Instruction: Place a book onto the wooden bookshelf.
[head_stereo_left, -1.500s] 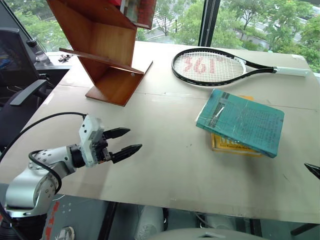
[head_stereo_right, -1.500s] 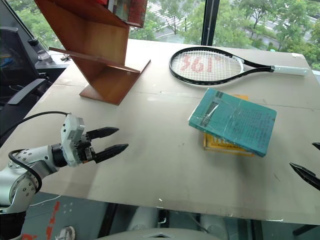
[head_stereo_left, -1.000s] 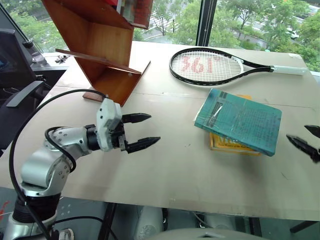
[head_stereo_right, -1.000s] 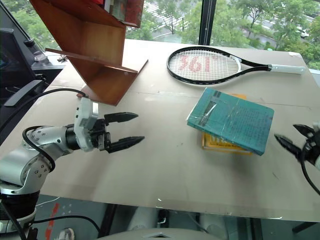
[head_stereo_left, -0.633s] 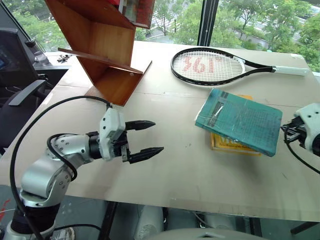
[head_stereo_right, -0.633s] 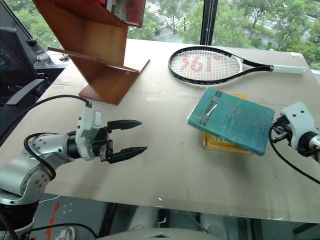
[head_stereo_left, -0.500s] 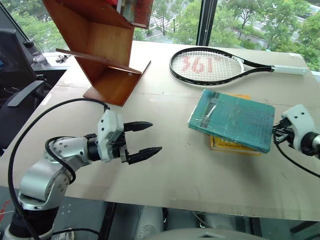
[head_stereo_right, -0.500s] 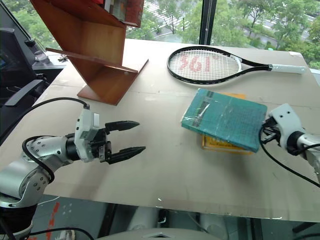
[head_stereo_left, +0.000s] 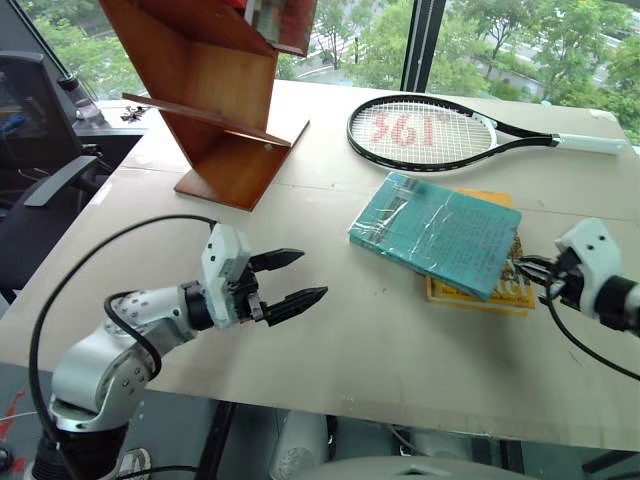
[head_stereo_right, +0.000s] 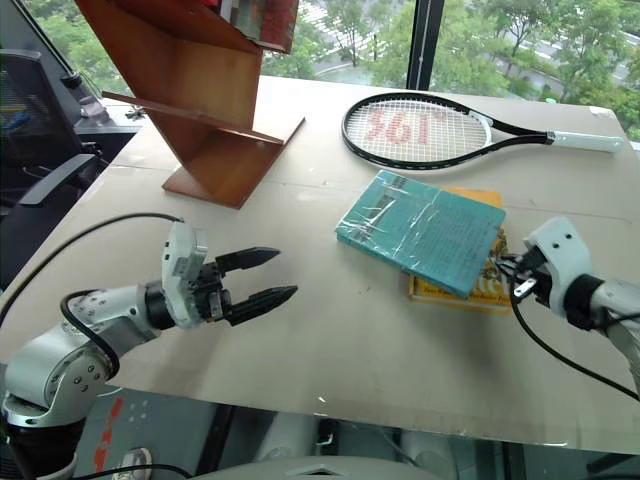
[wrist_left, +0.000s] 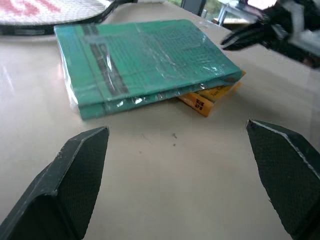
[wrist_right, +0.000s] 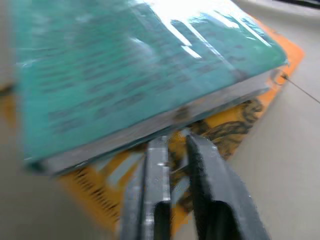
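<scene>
The book (head_stereo_left: 437, 233) is glossy teal-green with faint print, lying on a yellow book (head_stereo_left: 500, 287). The wooden bookshelf (head_stereo_left: 205, 90) is reddish-brown; the racket (head_stereo_left: 425, 134) bears red lettering.

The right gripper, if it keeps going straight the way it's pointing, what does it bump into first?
Probably the teal-green book. The right gripper points at that book's near edge, right where it rests on the yellow book underneath, so it could nudge either one; depth is hard to judge.

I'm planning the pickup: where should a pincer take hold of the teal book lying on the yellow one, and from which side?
Probably the book's near-left corner, which overhangs the yellow book and leaves a gap above the table. The open left pincer faces that side, so it could straddle the thin edge roughly level, one finger below, one on the cover.
</scene>
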